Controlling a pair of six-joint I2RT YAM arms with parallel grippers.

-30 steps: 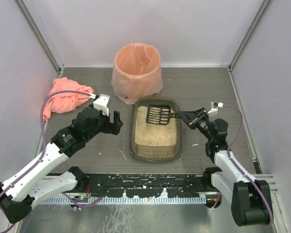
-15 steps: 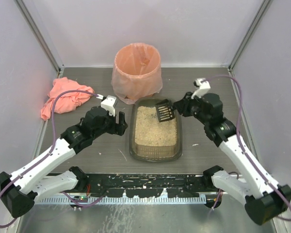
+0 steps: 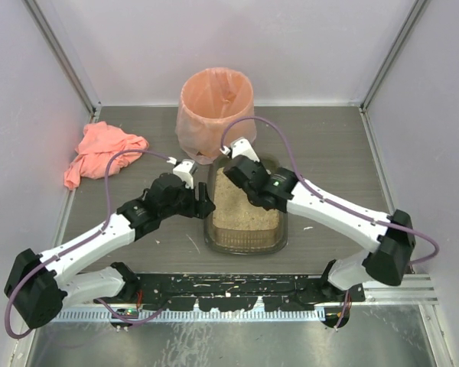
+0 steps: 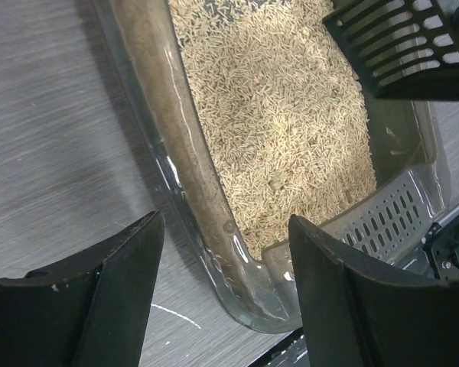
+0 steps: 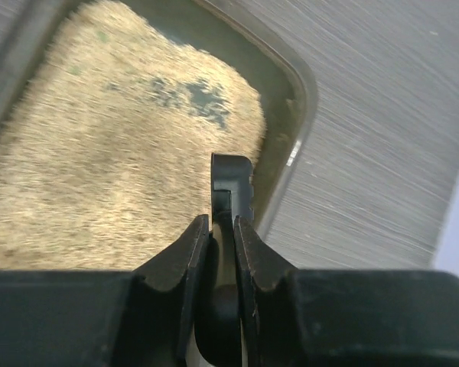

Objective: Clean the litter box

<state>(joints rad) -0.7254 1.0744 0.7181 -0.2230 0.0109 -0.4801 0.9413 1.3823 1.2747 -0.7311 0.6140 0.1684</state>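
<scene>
**Both arms at the litter box, scoop in the right tool**

Nearest you, the two arm bases sit on the black rail (image 3: 229, 287) at the near edge of the tabletop (image 3: 329, 145), with pale crumbs strewn along it.

Just beyond, the litter box (image 3: 245, 247) lies on the tabletop at centre, long side running away from you, its floor spread with beige granules (image 3: 241, 210). In the left wrist view you can see a slotted grey panel (image 4: 382, 222) at one end of the box.

Your left tool (image 3: 201, 200) is at the box's left side. Its jaws stand well apart and hold nothing. In its own camera the tool (image 4: 223, 229) straddles the box's clear, curved wall (image 4: 176, 138), one finger over bare tabletop and the other over the inside. You cannot tell whether either finger touches the plastic.

Your right arm reaches across from the right, and its tool (image 3: 236, 164) hangs over the far end of the box. In the wrist view the tool (image 5: 216, 229) is clamped tight on the handle of the black scoop (image 5: 231, 180). The slotted blade (image 4: 402, 46) sits over the granules; contact is unclear.

Beyond the box stands the round bin (image 3: 216, 99) lined with a peach bag, just behind the box's far end. A crumpled pink cloth (image 3: 103, 153) lies at far left, well apart from the box.
</scene>
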